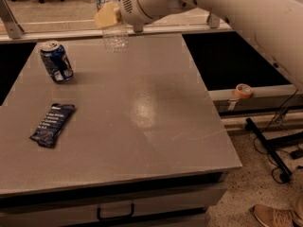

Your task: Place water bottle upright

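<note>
The gripper (109,14) is clenched on the bottle (115,38), a tan finger pad (104,18) pressed across its middle. It hangs up and to the right of the can (56,61), over the far edge of the table (156,126). The grip sits mid-body, probably so the clear ribbed lower end stays free to meet the top first. The bottle is held close to vertical, which suits a straight lowering onto its base. Its upper end runs out of view, so I cannot tell where the cap is.

The bottle's lower end looks clear of the table, not resting on it, so the placing is not yet done.

The can stands upright near the far left, apart from the bottle, leaving bare table to the can's right for the set-down. A dark packet (52,125) lies flat nearer than the can, out of the way. Far right of the can, off the table, a tape roll (243,90) sits on a ledge.
</note>
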`<control>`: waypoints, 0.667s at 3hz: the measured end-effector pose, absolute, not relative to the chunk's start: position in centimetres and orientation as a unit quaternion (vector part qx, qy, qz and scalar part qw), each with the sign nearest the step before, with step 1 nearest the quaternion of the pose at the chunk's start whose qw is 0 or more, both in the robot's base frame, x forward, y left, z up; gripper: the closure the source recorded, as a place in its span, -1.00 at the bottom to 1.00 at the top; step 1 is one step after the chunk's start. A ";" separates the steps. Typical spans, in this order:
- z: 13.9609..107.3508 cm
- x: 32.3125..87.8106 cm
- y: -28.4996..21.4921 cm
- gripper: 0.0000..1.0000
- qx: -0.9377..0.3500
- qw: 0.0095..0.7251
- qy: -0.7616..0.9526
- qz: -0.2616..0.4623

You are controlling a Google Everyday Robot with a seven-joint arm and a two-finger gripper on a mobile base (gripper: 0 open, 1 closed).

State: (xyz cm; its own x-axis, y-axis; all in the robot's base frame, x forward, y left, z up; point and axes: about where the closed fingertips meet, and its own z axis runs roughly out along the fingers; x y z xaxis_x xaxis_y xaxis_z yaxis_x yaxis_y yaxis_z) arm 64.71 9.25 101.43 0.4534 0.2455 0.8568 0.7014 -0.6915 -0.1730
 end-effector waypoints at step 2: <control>98.6 65.0 9.9 1.00 -0.803 0.233 -0.309 -0.453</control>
State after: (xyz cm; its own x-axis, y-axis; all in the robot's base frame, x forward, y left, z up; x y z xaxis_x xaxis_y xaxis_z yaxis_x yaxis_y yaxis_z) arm 64.97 9.87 98.56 0.3993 0.2859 0.8711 0.7075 -0.7004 -0.0944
